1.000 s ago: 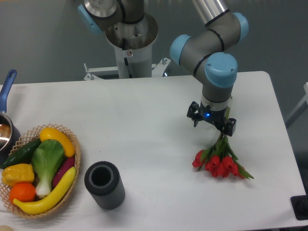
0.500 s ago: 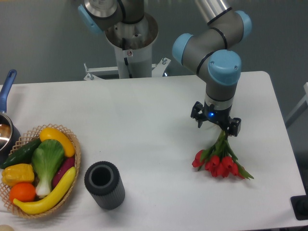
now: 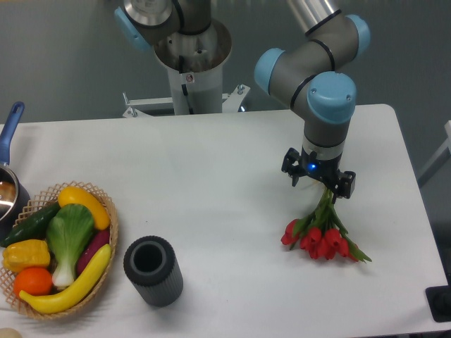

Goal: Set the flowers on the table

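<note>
The flowers [image 3: 320, 236], a small bunch of red tulip heads with green stems, lie on the white table [image 3: 211, 183] at the right, heads toward the front edge. My gripper [image 3: 319, 182] hangs straight over the upper ends of the stems. Its jaws stand spread wide on either side of the stems and do not pinch them. The stem tips are hidden under the gripper body.
A dark ribbed cylinder [image 3: 153, 270] stands upright at the front, left of the flowers. A wicker basket [image 3: 107, 211] of toy vegetables and fruit sits at the front left. A pot with a blue handle [image 3: 10, 127] is at the left edge. The arm's base [image 3: 192, 56] stands behind the table.
My gripper has shifted slightly to the right and up over the stems. The flowers have stayed in the same place on the table.
</note>
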Motion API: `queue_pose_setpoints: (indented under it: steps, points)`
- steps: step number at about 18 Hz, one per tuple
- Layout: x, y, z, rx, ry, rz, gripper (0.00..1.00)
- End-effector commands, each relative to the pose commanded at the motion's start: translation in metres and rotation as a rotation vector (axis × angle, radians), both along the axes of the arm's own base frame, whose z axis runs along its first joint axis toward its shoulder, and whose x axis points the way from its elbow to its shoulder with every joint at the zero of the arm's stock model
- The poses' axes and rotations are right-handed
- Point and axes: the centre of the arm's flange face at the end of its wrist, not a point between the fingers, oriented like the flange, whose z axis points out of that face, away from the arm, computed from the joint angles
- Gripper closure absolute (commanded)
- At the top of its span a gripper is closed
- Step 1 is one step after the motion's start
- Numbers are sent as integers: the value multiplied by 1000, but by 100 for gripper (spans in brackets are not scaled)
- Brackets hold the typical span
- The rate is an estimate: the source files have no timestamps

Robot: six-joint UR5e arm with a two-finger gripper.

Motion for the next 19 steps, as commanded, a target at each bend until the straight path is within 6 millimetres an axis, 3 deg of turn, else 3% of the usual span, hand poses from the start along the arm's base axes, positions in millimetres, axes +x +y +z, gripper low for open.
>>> queue_pose_setpoints:
  steps: [19]
  points:
    - [1, 1, -8, -1, 1, -1, 0]
